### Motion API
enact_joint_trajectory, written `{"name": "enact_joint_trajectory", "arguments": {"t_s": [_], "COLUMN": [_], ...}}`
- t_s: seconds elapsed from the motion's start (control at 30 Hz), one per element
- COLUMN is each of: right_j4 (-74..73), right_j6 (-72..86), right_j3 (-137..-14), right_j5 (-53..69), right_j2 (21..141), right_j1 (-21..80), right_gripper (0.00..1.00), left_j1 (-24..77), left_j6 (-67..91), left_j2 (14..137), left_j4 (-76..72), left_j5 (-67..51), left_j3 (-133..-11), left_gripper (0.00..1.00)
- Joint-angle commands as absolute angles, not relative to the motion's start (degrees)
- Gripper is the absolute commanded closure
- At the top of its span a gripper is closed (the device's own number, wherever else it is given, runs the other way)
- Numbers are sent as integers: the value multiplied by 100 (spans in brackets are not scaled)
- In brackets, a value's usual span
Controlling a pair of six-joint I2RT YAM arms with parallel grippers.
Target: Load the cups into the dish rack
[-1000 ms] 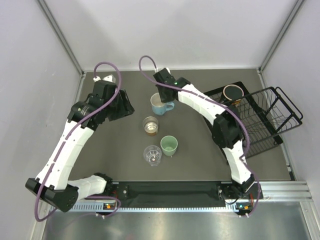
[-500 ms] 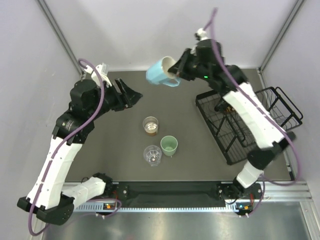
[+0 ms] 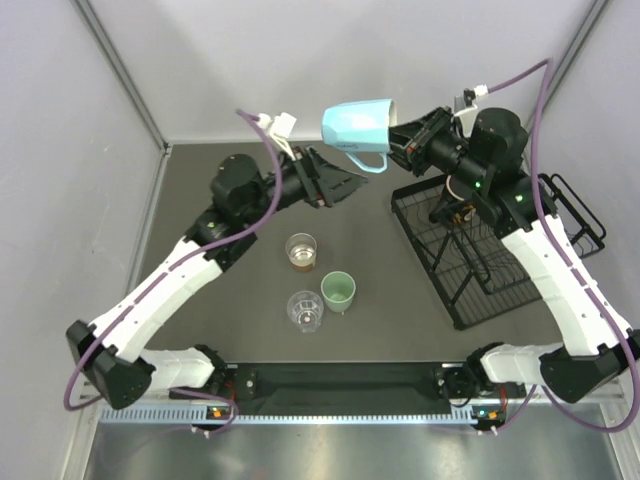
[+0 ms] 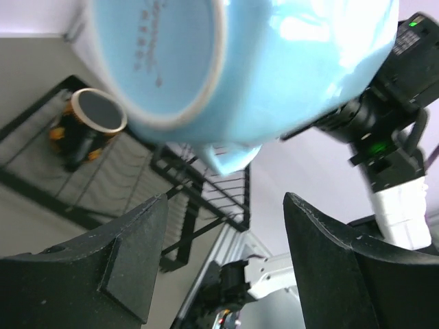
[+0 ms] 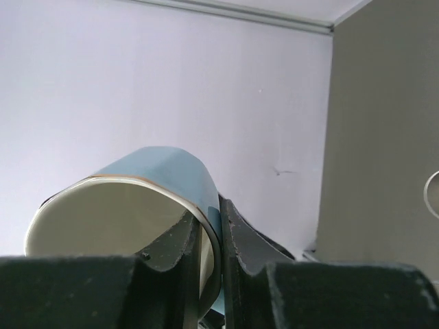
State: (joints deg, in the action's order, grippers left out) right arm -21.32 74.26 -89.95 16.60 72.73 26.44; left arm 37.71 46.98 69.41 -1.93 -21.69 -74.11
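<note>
Dark grey desk (image 3: 400, 290) sits boxed in by pale walls (image 3: 420, 50), with a silver rail (image 3: 350, 445) running along its near edge.

Mug (image 3: 357, 127) up in air at back centre, on its side, rim pinched by R gripper (image 3: 400, 136); L gripper (image 3: 345, 187) just below-left of it, apart; rack (image 3: 500, 270) on table (image 3: 390, 300) at right, w/ second mug (image 4: 96, 118) in its far left corner; glass (image 3: 300, 250) mid-table; tumbler (image 3: 338, 291) nearer, to glass's right; cup (image 3: 304, 310) just left of tumbler, nearest arm bases.
</note>
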Motion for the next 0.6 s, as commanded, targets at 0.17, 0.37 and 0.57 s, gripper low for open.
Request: {"name": "enact_joint_trajectory", "arguments": {"t_s": [0.17,0.37,0.57], "right_j4": [-290,-44,210], "right_j6": [8841,9201,9448], "right_j3": [-8385,-8236,-8121], "right_j5": [2346,2671,2838], "right_j2": [6662,6627,6662], "right_j1": [2391,2277,2206], "right_gripper": [100,100,100], "left_j1": [4052,4043,4052], "left_j6": [5010,5089,5247], "left_j2": [7496,7620,7769], "left_j4": [-2373,-2821,-3076], "left_j5": [-2267,-2364,-2549], "left_j3": [-7637,-7603,-7691], "left_gripper": [27,33,48]}}
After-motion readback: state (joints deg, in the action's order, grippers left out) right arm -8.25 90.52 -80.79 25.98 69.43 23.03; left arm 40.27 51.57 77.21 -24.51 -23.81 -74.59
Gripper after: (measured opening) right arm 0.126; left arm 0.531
